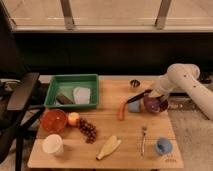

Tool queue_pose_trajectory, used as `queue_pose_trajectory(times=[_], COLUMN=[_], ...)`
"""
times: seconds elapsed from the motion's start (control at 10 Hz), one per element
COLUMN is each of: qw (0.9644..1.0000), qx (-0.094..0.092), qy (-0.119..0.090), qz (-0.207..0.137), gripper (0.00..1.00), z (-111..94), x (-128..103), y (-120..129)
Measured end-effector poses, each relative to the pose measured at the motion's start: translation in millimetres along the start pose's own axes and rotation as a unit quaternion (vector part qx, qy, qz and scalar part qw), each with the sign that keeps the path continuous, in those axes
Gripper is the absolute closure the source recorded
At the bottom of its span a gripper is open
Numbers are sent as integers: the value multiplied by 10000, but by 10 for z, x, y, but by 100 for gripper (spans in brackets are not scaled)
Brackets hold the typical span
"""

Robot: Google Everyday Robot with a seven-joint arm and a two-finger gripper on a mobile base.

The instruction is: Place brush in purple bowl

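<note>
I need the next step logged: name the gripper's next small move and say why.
Probably shift the brush a little further over the purple bowl, then release. The gripper sits at the bowl's left rim, the brush pointing left past it toward the carrot.

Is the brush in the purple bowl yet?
Not yet: the brush slants above the purple bowl's left rim, its upper end at the tool there.

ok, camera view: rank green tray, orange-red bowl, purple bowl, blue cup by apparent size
1. green tray
2. orange-red bowl
3. purple bowl, partly hidden by the gripper over it
4. blue cup, nearer the camera, so unsure against the purple bowl
</note>
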Motion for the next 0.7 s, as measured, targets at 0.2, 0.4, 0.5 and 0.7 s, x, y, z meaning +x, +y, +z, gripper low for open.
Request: queue_pose_trajectory(times=[0.2,0.4,0.5,0.7], qw=[9999,9996,9994,9991], qx=[93,172,194,194], qy=[-123,-238,-277,-376], qz=[-29,-30,-35,-71], gripper=[100,100,96,78], z=[76,142,158,224], x=[20,67,74,47], y=[11,53,64,97])
